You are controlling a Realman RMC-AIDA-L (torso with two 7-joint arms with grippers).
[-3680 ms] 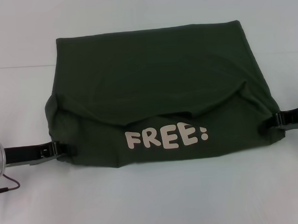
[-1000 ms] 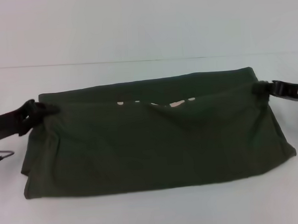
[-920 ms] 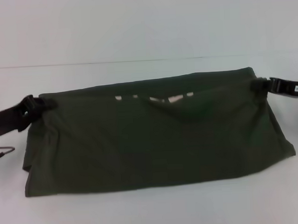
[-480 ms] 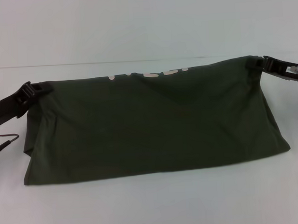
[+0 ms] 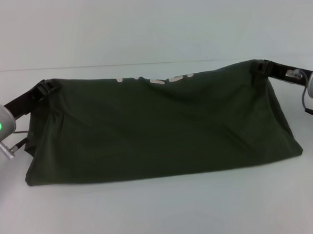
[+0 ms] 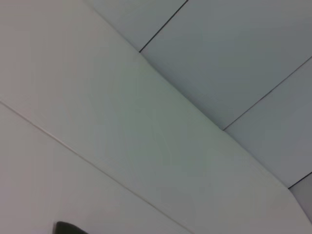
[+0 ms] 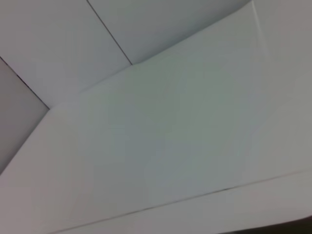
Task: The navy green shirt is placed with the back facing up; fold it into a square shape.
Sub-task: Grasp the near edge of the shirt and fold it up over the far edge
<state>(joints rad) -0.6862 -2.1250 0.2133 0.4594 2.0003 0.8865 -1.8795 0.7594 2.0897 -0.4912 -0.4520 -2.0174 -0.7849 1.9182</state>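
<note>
The navy green shirt [image 5: 157,127] lies folded into a wide band across the white bench [image 5: 161,211], its near edge resting on the surface. My left gripper [image 5: 49,87] is clamped on the far left corner, my right gripper [image 5: 260,67] on the far right corner, both holding that far edge taut. Pale lettering [image 5: 152,78] shows in part along the far edge. Both wrist views show mostly pale panels.

Dark olive-green shirt [image 5: 157,127] is lying folded into a wide band, far edge lifting, pale print peeking there.
</note>
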